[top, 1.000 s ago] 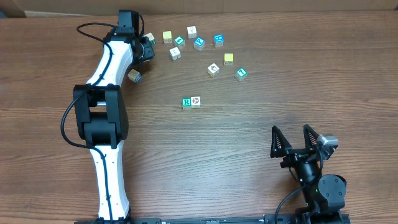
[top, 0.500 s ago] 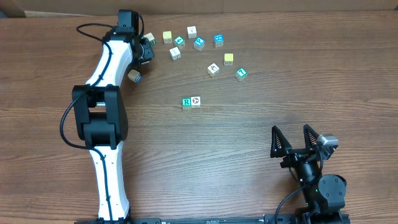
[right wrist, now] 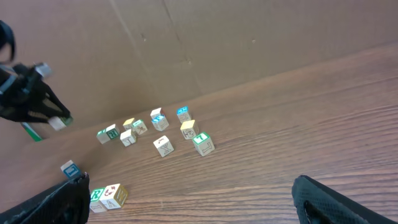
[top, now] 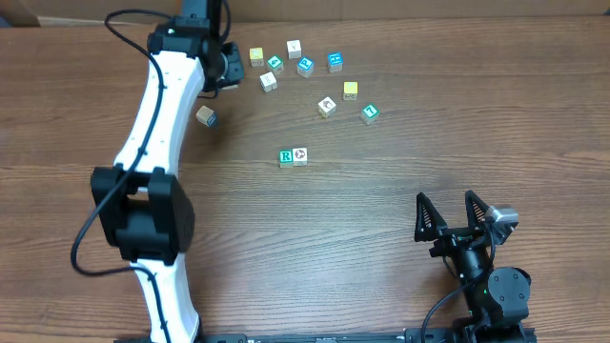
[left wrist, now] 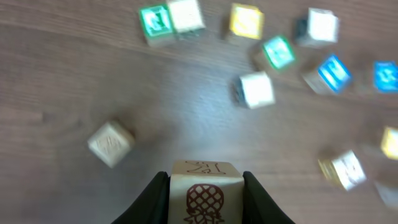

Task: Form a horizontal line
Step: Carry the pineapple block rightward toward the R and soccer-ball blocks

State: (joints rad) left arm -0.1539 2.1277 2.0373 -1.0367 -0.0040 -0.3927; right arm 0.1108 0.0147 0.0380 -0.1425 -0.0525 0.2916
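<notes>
The line is two touching cubes mid-table: a green R cube (top: 286, 157) and a white cube with a dark picture (top: 300, 154). They are out of sight in the left wrist view, but show in the right wrist view, R cube (right wrist: 97, 195). My left gripper (top: 227, 67) is at the back left, above the table. It is shut on a white cube with a dark red pineapple picture (left wrist: 205, 193). My right gripper (top: 457, 217) is open and empty at the front right, far from the cubes.
Loose cubes lie at the back: yellow ones (top: 256, 57) (top: 351, 90), teal ones (top: 305, 66) (top: 335, 61) (top: 370, 112), white ones (top: 269, 82) (top: 327, 106). One cube (top: 206, 116) lies alone left of the line. A cardboard wall (right wrist: 249, 37) stands behind the table.
The left arm has risen and its elbow has swung toward the front left. Its gripper stays at the back left, shut on the cube. The right arm has not moved.
</notes>
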